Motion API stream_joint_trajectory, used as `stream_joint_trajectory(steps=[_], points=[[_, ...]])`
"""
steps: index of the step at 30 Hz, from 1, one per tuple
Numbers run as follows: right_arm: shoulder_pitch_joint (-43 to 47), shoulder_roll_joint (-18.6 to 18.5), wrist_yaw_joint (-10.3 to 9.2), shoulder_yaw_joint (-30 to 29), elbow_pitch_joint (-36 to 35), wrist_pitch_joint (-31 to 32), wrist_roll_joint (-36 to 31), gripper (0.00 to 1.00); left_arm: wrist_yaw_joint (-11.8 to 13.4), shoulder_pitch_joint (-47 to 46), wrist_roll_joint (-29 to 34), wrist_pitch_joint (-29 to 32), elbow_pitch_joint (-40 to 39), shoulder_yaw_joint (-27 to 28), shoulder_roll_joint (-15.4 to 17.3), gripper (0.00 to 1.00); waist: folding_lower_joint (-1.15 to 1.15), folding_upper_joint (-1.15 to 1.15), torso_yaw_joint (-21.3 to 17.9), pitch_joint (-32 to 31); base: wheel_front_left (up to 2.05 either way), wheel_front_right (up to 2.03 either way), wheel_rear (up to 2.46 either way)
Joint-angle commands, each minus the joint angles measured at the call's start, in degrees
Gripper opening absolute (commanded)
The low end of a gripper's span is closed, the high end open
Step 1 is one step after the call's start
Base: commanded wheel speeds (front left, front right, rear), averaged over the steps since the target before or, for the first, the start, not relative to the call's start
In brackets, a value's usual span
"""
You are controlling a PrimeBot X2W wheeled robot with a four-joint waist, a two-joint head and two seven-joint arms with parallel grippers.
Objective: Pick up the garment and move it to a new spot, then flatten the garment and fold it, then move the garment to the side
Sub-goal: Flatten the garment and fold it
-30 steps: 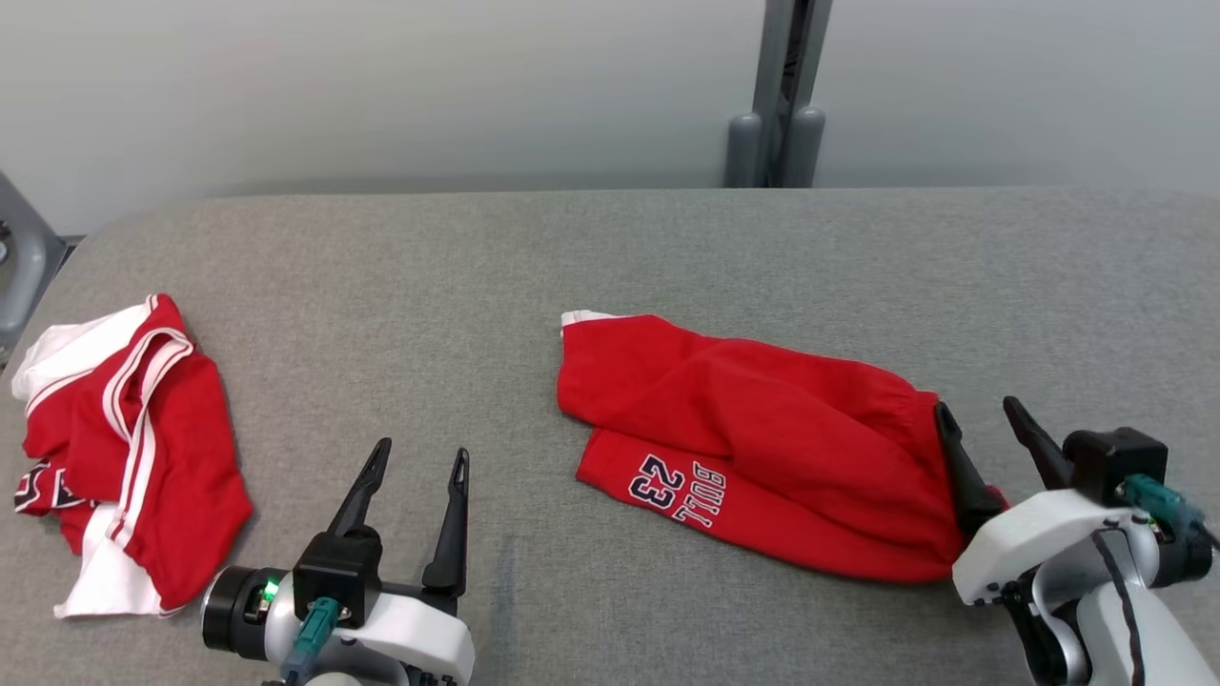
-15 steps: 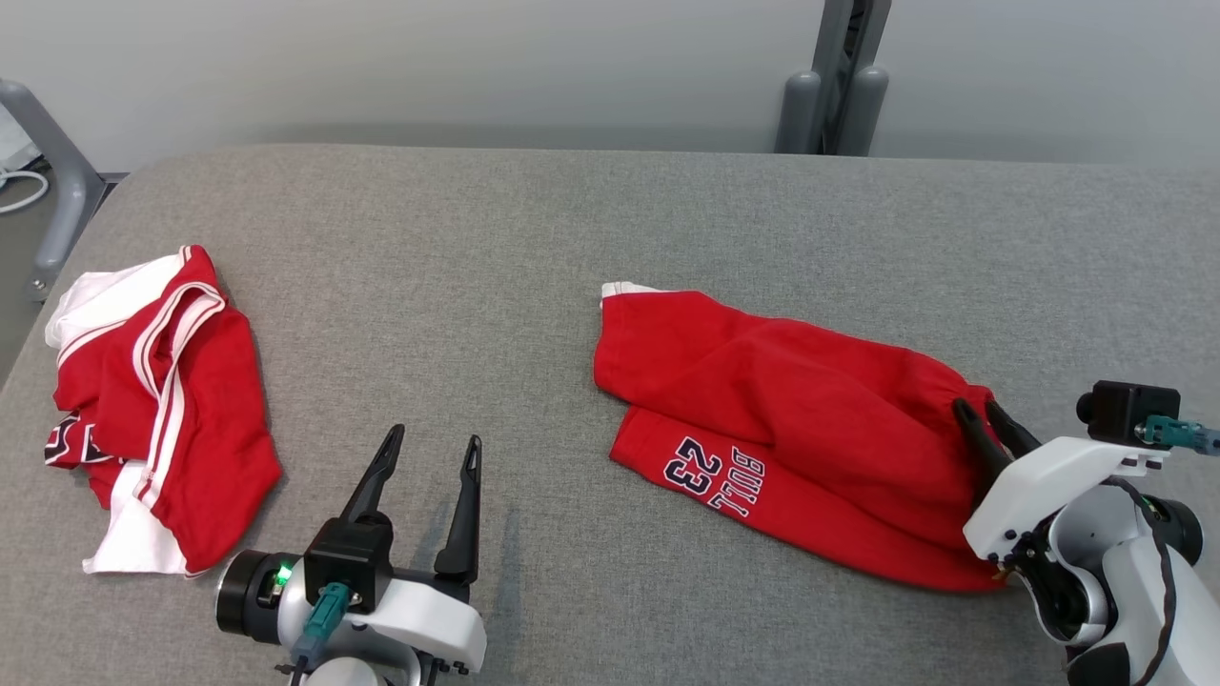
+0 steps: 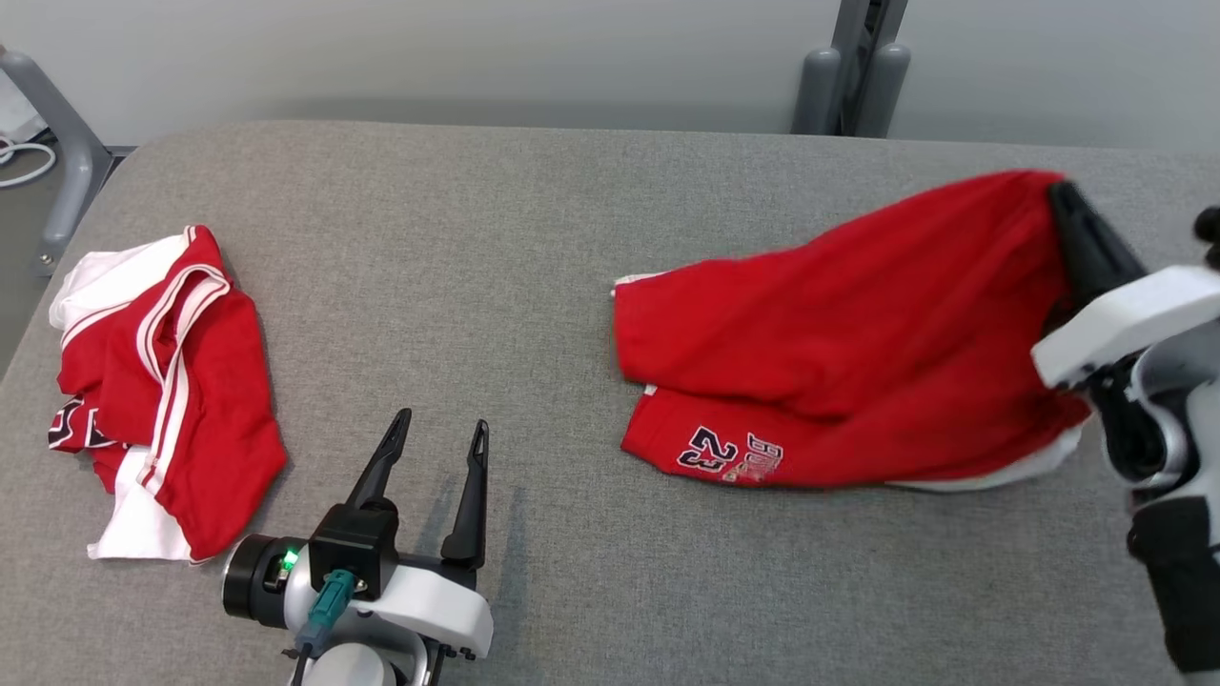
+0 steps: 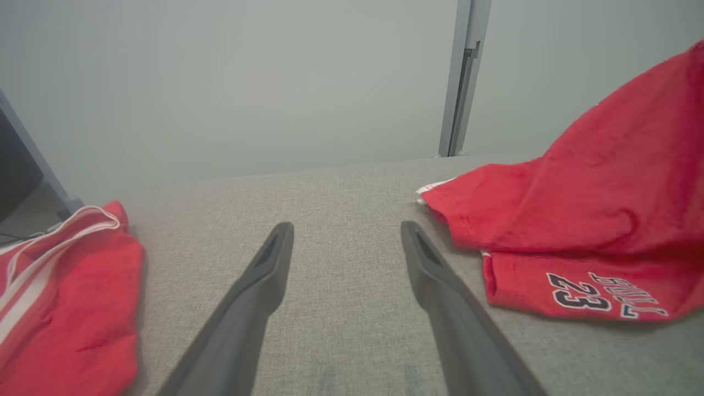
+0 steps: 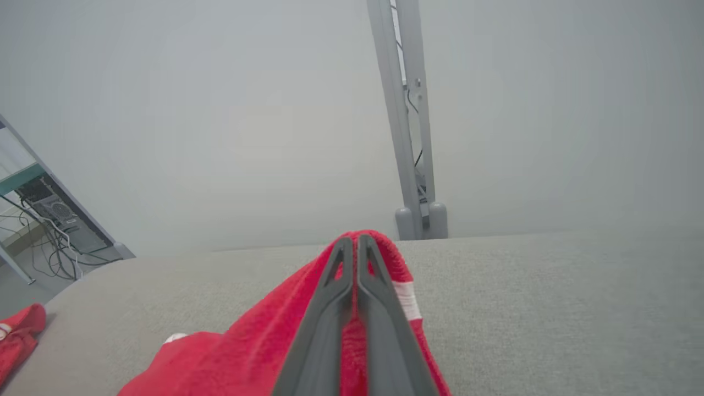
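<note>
Right tool (image 3: 1060, 191) is clamped tight on one end of the red shorts (image 3: 839, 324), fingers pressed together w/ cloth bunched round the tips. Looks like the waistband end; white trim sits just beside the fingers. From that pinch the shorts slope down & away toward the robot's left: the near part is lifted off the tabletop (image 3: 534, 238), the far part, incl. the leg w/ the "23" print, lies on it. So the long axis runs from the tool's tips out leftward, and imo any carry drags that low end unless the lift goes higher. Beyond that end, well apart, sits the left tool (image 3: 443, 420), fingers spread, nothing in it, nearer to the loose leg end. Farthest off, a 2nd red-and-white garment (image 3: 162, 381) in a heap.
</note>
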Motion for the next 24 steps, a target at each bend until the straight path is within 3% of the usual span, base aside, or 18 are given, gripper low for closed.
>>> stream_joint_trajectory(steps=[1,7,20,21,22,24], points=[[-1.7,-0.8,0.01,-1.2,-0.1,-1.0,0.3,0.0,-0.4,-0.8,0.5,-0.2,0.0,0.3,0.0,1.0,0.0,0.0,0.2,0.3,0.0,0.0,0.0],[-8.2,-2.0,0.01,-6.4,4.8,-2.7,-0.6,0.0,-1.2,-1.5,0.8,-0.2,0.2,0.2,-0.8,1.0,0.0,0.0,1.6,2.1,0.0,0.0,0.0],[-18.8,-4.9,0.01,-17.9,31.5,-10.0,-10.1,0.0,-2.2,-2.8,1.4,-0.2,0.1,-0.4,-1.6,1.0,0.0,0.0,4.6,6.0,0.0,0.0,0.0],[-19.3,-4.9,0.01,-18.1,33.2,-10.4,-11.4,0.47,-2.2,-2.8,1.4,-0.2,0.1,-0.4,-1.6,1.0,0.0,0.0,4.7,6.0,0.0,0.0,0.0],[-20.0,-4.7,0.01,-18.4,34.7,-10.4,-11.8,1.0,-2.1,-2.7,1.4,-0.2,0.1,-0.4,-1.7,1.0,0.0,0.0,4.6,6.0,0.0,0.0,0.0],[-20.7,-3.7,0.01,-18.7,37.2,-10.4,-12.7,1.0,-1.9,-2.5,1.3,-0.2,0.2,-0.2,-1.7,1.0,0.0,0.0,4.2,5.8,0.0,0.0,0.0]])
